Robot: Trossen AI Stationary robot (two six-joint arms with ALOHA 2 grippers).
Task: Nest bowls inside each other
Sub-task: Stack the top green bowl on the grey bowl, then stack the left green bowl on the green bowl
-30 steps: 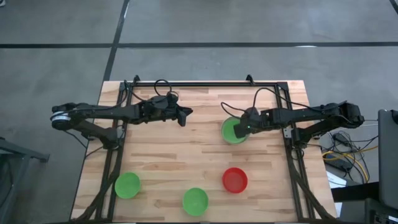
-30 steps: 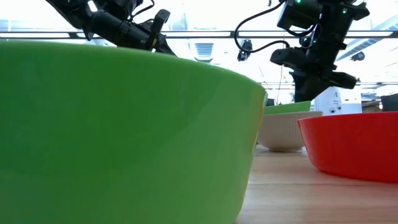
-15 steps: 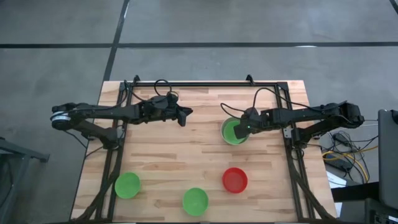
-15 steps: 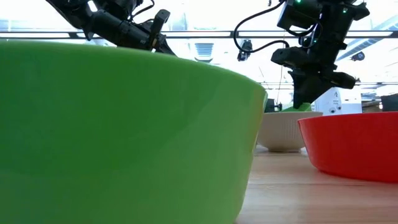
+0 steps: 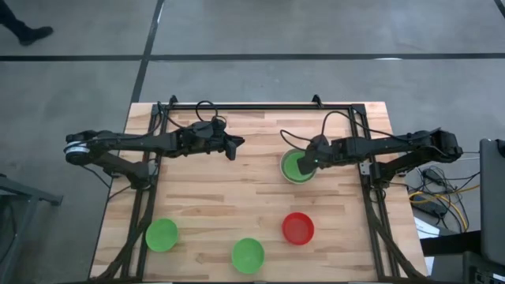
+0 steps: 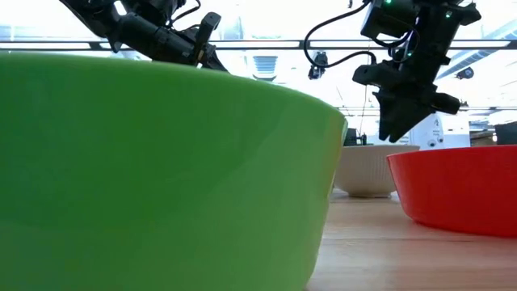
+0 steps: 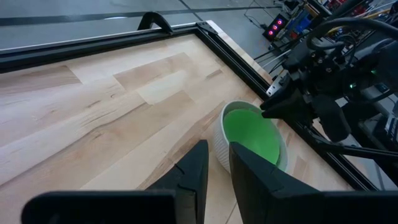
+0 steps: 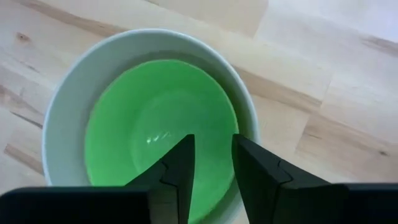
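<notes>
A green bowl [image 8: 158,124] sits nested in the grey-white bowl [image 8: 68,93] at the worktop's right; we see our right pincer [image 8: 211,165] just above, slightly parted, holding nothing.

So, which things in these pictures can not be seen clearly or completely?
- Low view: one green bowl stands close to the camera, is cut off by the edges, and hides most of the table behind it.
- Low view: the red bowl is cut off at the right edge and covers part of the white bowl.
- High view: the right tool hangs over the nested green bowl; its tips are too small to judge.
</notes>
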